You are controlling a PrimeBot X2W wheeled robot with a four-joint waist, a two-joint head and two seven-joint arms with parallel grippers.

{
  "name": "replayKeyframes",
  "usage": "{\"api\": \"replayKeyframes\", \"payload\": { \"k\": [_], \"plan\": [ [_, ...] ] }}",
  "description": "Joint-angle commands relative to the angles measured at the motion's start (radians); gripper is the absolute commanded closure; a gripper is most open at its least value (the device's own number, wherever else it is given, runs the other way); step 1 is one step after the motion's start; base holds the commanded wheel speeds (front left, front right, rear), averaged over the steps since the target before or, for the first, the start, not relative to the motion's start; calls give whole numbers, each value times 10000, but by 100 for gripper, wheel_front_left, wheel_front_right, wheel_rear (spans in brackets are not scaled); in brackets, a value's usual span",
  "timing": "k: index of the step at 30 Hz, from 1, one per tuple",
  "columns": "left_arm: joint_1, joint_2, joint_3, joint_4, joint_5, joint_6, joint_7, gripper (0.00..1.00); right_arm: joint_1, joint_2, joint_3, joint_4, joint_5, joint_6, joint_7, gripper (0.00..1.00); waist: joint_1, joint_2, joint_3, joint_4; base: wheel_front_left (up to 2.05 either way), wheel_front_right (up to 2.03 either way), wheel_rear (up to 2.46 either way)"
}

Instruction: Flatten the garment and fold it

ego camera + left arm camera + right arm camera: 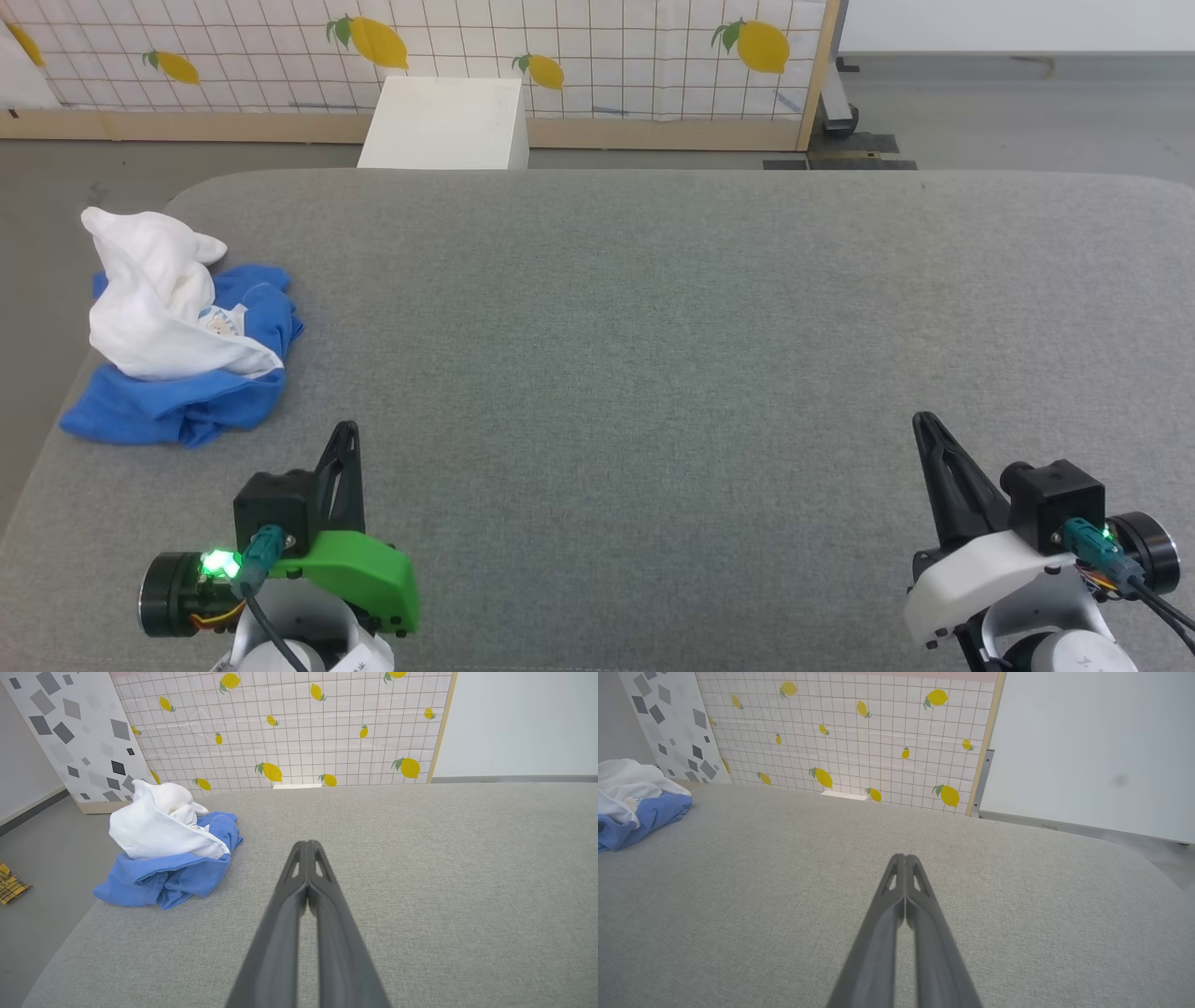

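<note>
The garment (177,336) lies crumpled in a heap at the left edge of the grey padded table (653,327), white cloth bunched on top of blue, with a small printed graphic showing. In the left wrist view the garment (163,858) sits ahead and to the left; in the right wrist view the garment (635,802) shows at the far left. My left gripper (347,431) is shut and empty near the front edge, to the right of the heap and nearer than it. My right gripper (922,422) is shut and empty at the front right. Left gripper (307,845) and right gripper (905,858) both have tips pressed together.
A white box (446,121) stands beyond the table's far edge, in front of a lemon-print screen (560,47). A grey-patterned panel (70,728) leans at the left. A yellow plaid cloth (11,887) lies on the floor left of the table.
</note>
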Motion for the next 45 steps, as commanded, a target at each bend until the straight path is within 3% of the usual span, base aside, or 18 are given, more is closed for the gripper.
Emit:
{"api": "replayKeyframes", "payload": {
  "k": [1, 18, 19, 32, 45],
  "plan": [
    [117, -42, 30, -28, 129, 66, 14, 100, -103, 26, 14, -55, -64, -17, -1, 100, 0, 0, 0, 0, 0, 0, 0],
    [117, -42, 30, -28, 129, 66, 14, 100, -103, 26, 14, -55, -64, -17, -1, 100, 0, 0, 0, 0, 0, 0, 0],
    [-2, 2, -2, 2, -5, 0, -1, 0, -1, 0, 0, 2, 3, 2, 0, 0, 0, 0, 0, 0, 0, 0, 0],
    [-137, -2, -164, 184, -271, 114, -215, 0, -127, -1, 1, 125, 31, 0, -141, 0, 0, 0, 11, 113, 0, 0, 0],
    [-282, 51, -244, 348, -483, 258, -487, 0, -259, 2, 53, 255, 36, -2, -303, 0, 0, 0, 15, 836, 0, 0, 0]
  ]
}}
